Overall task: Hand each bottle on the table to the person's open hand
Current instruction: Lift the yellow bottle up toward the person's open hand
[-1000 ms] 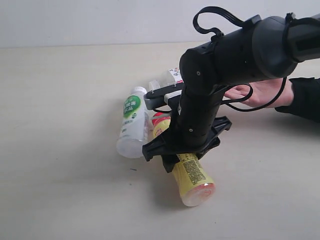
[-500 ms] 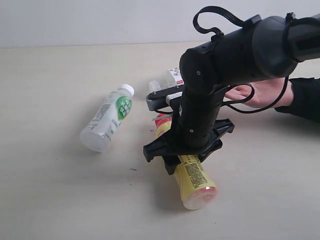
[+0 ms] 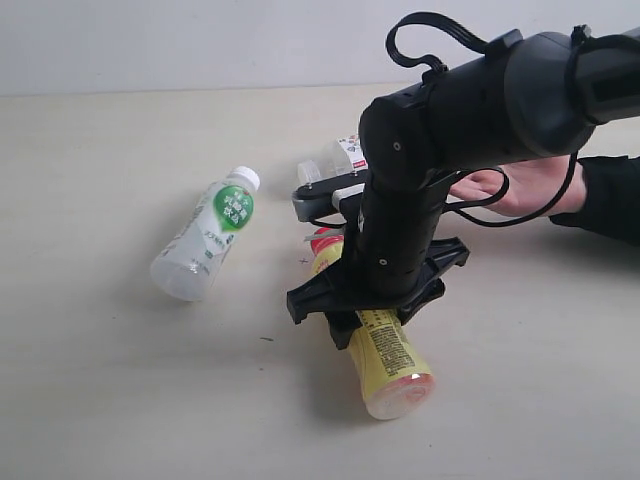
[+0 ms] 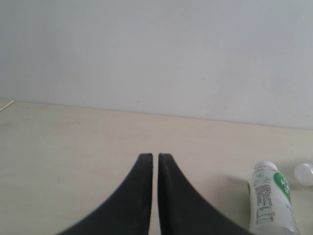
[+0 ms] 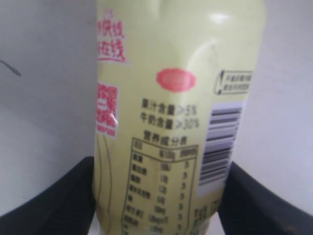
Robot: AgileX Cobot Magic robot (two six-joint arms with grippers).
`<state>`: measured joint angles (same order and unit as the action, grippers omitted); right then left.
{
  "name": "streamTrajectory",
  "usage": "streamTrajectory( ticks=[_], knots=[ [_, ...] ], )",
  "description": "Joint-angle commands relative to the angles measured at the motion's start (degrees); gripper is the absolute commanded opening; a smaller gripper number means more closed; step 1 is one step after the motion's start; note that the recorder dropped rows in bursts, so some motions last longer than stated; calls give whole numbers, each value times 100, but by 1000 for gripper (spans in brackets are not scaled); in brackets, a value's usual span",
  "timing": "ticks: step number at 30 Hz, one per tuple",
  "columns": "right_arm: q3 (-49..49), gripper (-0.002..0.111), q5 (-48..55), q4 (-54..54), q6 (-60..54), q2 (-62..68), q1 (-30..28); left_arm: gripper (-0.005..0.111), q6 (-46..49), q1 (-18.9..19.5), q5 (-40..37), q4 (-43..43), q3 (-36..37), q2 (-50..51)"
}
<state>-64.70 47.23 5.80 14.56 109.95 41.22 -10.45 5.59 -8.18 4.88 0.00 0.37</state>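
Currently: right hand (image 3: 362,320) clamped across yellow bottle (image 3: 388,355), lying on bench (image 3: 100,400); long axis 11-to-5 o'clock, red cap (image 3: 319,238) at 11. Person's open palm (image 3: 525,185) at 2 o'clock from bottle; right arm nearer. Left hand (image 4: 155,196) closed, empty.

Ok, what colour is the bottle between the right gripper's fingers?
Yellow bottle, red print; best in the right wrist view.

A pale beige worktop (image 3: 100,400) with faint wood grain and a few dark specks is shown. A white bottle with a green label (image 3: 205,246) is laid on its side at the left. A yellow bottle (image 3: 388,358) lies nearer the front, with a clear bottle (image 3: 335,160) partly hidden behind it.
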Motion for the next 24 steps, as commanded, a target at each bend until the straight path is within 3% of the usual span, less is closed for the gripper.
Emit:
streamTrajectory(
  ticks=[1,12,24],
  knots=[
    [-21,3,48,-125,-6,9,12,7,-32,5,3,-19,0,-37],
    [-21,3,-20,-205,-21,-296,12,7,-32,5,3,-19,0,-37],
    [-31,0,381,-508,-193,-2311,12,7,-32,5,3,-19,0,-37]
  ],
)
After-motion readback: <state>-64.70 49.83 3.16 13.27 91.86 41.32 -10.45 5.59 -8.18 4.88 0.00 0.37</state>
